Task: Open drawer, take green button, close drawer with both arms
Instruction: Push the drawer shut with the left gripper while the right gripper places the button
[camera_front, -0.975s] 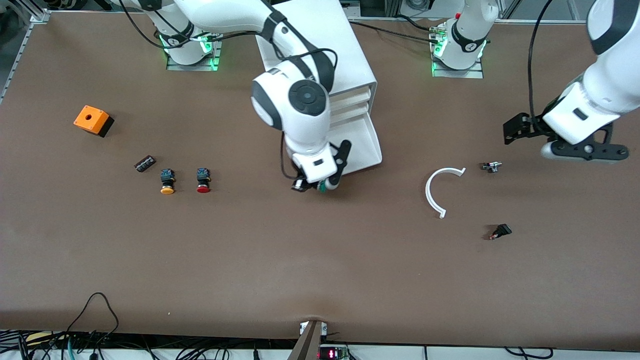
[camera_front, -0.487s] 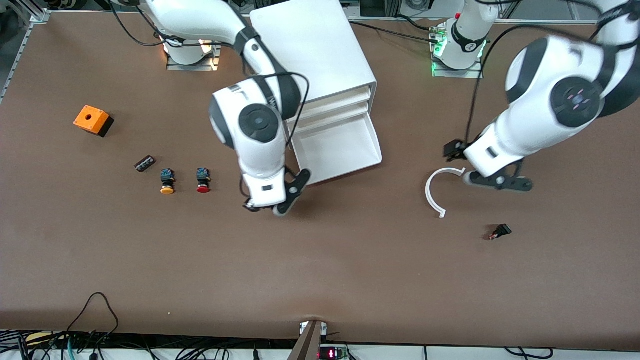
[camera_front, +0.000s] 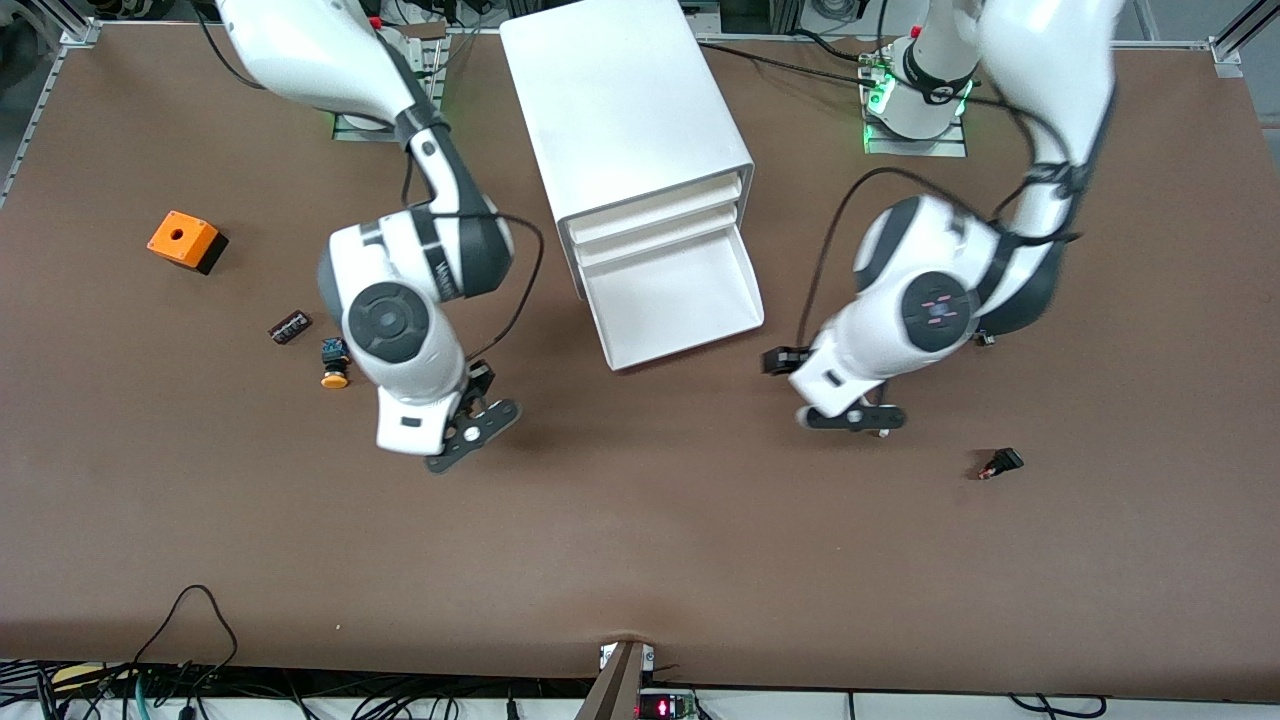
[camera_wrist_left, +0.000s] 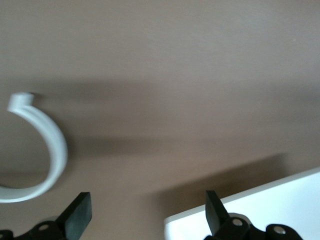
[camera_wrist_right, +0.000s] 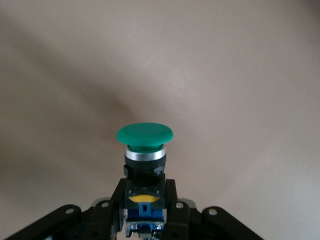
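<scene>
Toward the right arm's end of the table sit an orange box (camera_front: 185, 240) with a hole in its top, a small black block (camera_front: 290, 327) and the yellow-capped button (camera_front: 334, 363), the last partly hidden by the right arm. The right gripper (camera_front: 465, 435) hangs over bare table just beside that row. Its wrist view shows why it is there: its fingers are clamped on the black body of the button (camera_wrist_right: 144, 150), green cap pointing away from the gripper and blue-grey block tucked between the pads. I judge it is being carried to join the other buttons. In the middle stands the cabinet (camera_front: 625, 110). Its lowest drawer (camera_front: 675, 300) is pulled right out toward the front camera and shows nothing inside, which fits the button having been taken and only the closing left to do. The left gripper (camera_front: 850, 415) hovers over the table beside the drawer's front corner, toward the left arm's end, its fingers (camera_wrist_left: 80, 220) spread apart and holding nothing. Below it lie a white curved ring (camera_wrist_left: 50, 150) and a white edge that is probably the drawer front. I judge it is lining up to push the drawer shut. Nearer the front camera lies a small black part (camera_front: 1000, 463). I can read no brand or label anywhere, and a red-lit display (camera_front: 660, 708) at the table's near edge is too small to read.
</scene>
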